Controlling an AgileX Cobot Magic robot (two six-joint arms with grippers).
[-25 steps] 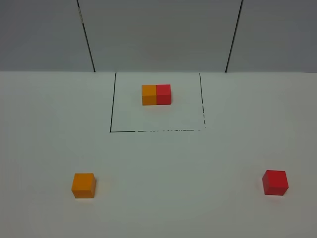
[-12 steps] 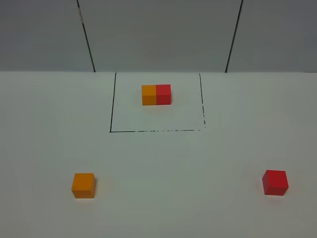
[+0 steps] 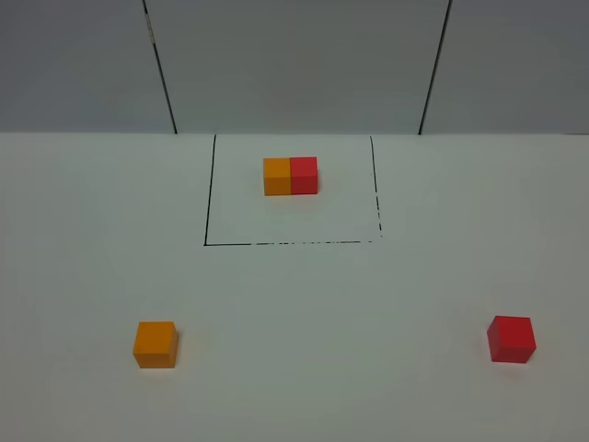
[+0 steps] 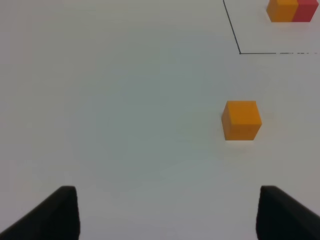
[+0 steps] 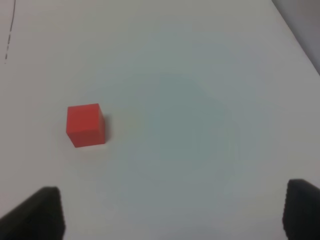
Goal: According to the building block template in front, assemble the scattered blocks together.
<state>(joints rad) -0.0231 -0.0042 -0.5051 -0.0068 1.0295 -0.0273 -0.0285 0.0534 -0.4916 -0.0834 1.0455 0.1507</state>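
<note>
The building block template (image 3: pixel 291 176) is an orange cube joined to a red cube, orange on the left, inside a thin black drawn rectangle (image 3: pixel 209 198) at the back middle of the white table. It also shows in the left wrist view (image 4: pixel 292 10). The scattered orange cube (image 3: pixel 155 343) lies front left and the scattered red cube (image 3: pixel 511 338) front right, far apart. My left gripper (image 4: pixel 167 215) is open and empty, short of the orange cube (image 4: pixel 241 120). My right gripper (image 5: pixel 172 212) is open and empty, short of the red cube (image 5: pixel 86 125). Neither gripper shows in the exterior high view.
The white table (image 3: pixel 313 304) ends at a grey panelled wall (image 3: pixel 294 64) behind the rectangle. The table's right edge (image 5: pixel 300 37) shows in the right wrist view.
</note>
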